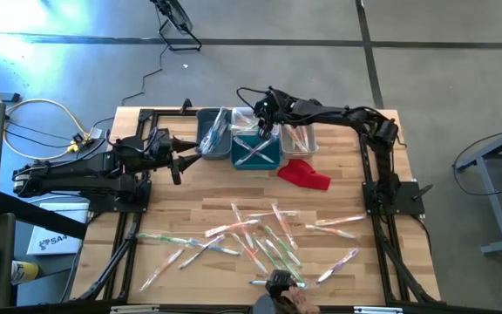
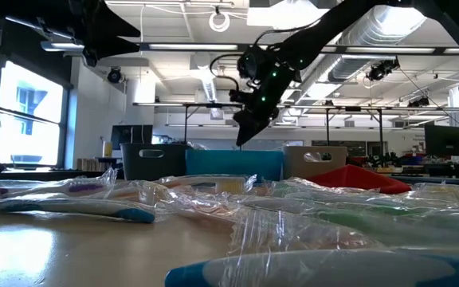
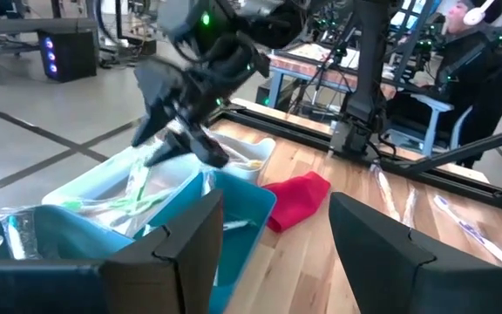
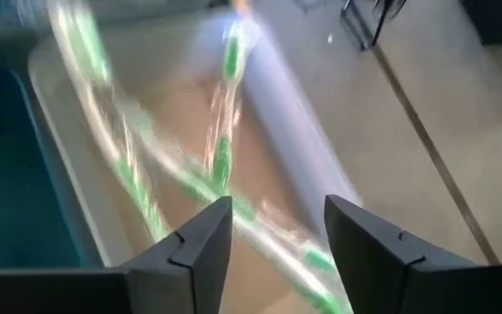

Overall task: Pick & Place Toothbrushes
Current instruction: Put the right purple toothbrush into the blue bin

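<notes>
Several wrapped toothbrushes (image 1: 264,240) lie scattered on the near half of the wooden table, and they fill the foreground of the low view (image 2: 213,199). My right gripper (image 1: 264,129) hangs open, slanting down over a pale bin (image 3: 120,196) in the far row. That bin holds green toothbrushes (image 4: 220,157) lying crossed on its floor. Nothing is between the right fingers (image 4: 277,218). The gripper also shows in the low view (image 2: 245,131) above the bins. My left gripper (image 1: 179,164) waits open and level at the table's left (image 3: 277,209), pointing toward the bins.
A grey bin (image 1: 212,133), a teal bin (image 1: 255,153) with crossed toothbrushes and a white bin (image 1: 299,138) stand in a row at the far side. A red cloth (image 1: 303,173) lies just in front of them. A person's hand (image 1: 296,298) shows at the near edge.
</notes>
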Robot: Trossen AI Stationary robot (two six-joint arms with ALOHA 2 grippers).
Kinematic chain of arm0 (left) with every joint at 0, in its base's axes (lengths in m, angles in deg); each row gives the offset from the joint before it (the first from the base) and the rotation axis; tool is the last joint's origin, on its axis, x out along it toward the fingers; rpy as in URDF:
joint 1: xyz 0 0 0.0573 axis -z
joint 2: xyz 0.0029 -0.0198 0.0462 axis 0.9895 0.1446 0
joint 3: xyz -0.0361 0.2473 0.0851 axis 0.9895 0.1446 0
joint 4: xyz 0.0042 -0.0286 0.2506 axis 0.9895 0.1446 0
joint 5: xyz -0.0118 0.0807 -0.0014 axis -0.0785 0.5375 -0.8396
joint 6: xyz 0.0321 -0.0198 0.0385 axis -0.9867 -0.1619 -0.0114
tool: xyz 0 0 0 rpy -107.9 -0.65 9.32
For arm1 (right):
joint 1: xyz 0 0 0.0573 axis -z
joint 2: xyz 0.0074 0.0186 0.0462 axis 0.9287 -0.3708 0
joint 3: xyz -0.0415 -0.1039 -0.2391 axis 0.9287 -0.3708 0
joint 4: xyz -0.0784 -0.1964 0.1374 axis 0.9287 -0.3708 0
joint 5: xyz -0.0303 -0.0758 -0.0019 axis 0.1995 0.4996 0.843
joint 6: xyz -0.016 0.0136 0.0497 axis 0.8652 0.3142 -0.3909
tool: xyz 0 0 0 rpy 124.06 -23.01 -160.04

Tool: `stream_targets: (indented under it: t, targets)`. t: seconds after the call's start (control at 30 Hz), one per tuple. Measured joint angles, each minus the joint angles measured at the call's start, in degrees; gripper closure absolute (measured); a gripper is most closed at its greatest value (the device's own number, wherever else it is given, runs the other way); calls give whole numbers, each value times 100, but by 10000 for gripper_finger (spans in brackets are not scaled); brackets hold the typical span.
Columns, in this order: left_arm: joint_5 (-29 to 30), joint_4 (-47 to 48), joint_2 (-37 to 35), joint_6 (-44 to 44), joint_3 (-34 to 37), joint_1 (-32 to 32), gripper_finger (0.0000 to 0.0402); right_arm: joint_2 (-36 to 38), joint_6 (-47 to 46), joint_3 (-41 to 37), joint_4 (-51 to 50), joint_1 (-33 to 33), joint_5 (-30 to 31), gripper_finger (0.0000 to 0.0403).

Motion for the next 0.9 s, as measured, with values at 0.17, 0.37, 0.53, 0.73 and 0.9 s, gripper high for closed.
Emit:
stream_targets:
  t: [0.17,0.37,0.53,0.73,0.9]
  targets:
    - [-7,30,0,2,0,2,196,394,-146,0,44,-33,-23,252]
    - [-7,102,0,4,0,2,196,1094,-351,0,20,-128,-389,285]
    - [-7,129,4,386,0,2,196,1655,-981,0,12,-186,-993,306]
    - [-9,125,4,659,0,2,196,2015,-1894,0,196,-321,-1531,320]
    - [-13,125,4,1042,0,2,196,2038,-2148,0,307,-433,-1993,325]
